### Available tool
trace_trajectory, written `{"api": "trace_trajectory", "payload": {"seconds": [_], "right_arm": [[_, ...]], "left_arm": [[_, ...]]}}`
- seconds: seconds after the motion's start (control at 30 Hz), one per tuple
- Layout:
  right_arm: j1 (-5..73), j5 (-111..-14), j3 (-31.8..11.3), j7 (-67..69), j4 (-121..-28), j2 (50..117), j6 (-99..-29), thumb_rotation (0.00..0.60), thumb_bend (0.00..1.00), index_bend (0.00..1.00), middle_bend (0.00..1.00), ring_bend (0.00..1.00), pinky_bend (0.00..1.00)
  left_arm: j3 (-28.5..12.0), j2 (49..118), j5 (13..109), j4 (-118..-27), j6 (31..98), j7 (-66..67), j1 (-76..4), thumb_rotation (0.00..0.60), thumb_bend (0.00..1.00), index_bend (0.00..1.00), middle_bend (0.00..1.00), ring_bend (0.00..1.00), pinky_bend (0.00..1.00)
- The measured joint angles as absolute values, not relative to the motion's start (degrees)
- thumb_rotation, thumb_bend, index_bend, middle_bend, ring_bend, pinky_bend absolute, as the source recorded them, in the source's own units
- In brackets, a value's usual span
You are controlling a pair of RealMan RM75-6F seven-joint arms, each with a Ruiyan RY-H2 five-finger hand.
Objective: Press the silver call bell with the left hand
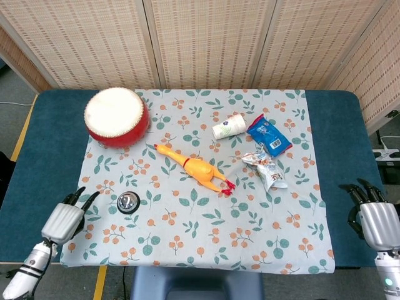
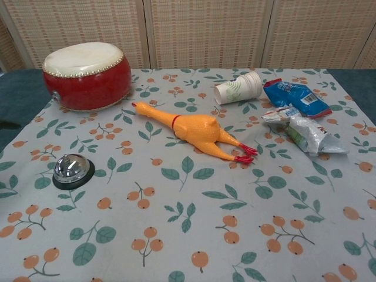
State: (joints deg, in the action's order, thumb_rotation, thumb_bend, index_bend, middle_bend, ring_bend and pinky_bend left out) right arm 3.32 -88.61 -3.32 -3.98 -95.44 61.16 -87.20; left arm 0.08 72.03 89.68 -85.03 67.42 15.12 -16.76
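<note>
The silver call bell (image 1: 129, 202) on its black base sits on the left part of the floral cloth, also seen in the chest view as the bell (image 2: 71, 170). My left hand (image 1: 65, 219) hovers at the cloth's left edge, a hand's width left of the bell, fingers spread and holding nothing. At the table's right edge my right hand (image 1: 377, 220) stays with its fingers apart and empty. Only my left hand's fingertips show in the chest view, at its left edge.
A red drum (image 1: 116, 116) stands at the back left. A yellow rubber chicken (image 1: 195, 167) lies mid-table, with a paper cup (image 1: 228, 126), a blue snack bag (image 1: 269, 135) and a crumpled silver wrapper (image 1: 265, 169) to its right.
</note>
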Motion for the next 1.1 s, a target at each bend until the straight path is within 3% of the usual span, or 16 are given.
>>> {"api": "trace_trajectory", "payload": {"seconds": [0.53, 1.1], "right_arm": [[3.5, -88.1, -2.8, -1.8, -96.7, 59.4, -85.6, 0.600, 0.91, 0.24, 0.26, 0.10, 0.20], [3.7, -88.7, -2.3, 0.7, -97.4, 58.3, -84.9, 0.600, 0.91, 0.24, 0.26, 0.10, 0.20]], "left_arm": [[-3.7, 88.9, 87.2, -68.6, 64.5, 9.5, -23.4, 0.600, 1.00, 0.00, 0.00, 0.00, 0.18], [0.0, 96.1, 87.8, -61.6, 67.2, 7.7, -21.6, 0.600, 1.00, 0.00, 0.00, 0.00, 0.18]]}}
